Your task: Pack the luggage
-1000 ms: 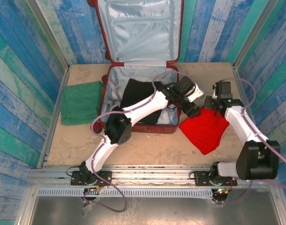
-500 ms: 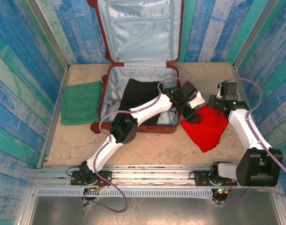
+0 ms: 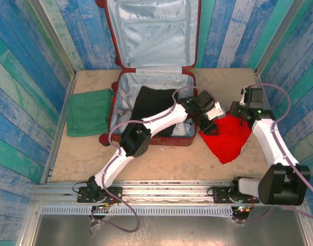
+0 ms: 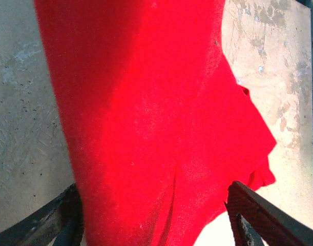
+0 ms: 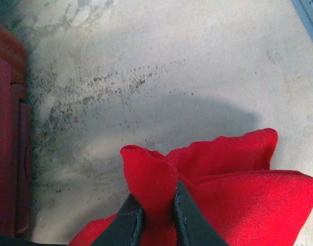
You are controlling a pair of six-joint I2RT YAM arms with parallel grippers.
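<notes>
I find the luggage (image 3: 152, 36) lying open at the 12 o'clock end of the worktop (image 3: 161, 161), its lid propped upright against the back wall. A black garment (image 3: 151, 105) lies in the lower shell. A green cloth (image 3: 88, 111) lies flat at the luggage's 9 o'clock, and a red cloth (image 3: 228, 138) at its 3 o'clock.

The right gripper (image 5: 156, 197) is pressed together on a raised fold of the red cloth, at the cloth's 1 o'clock corner. The left gripper (image 4: 156, 210) reaches across the luggage's front corner; its fingers (image 4: 258, 210) are spread, with the red cloth between them.
</notes>
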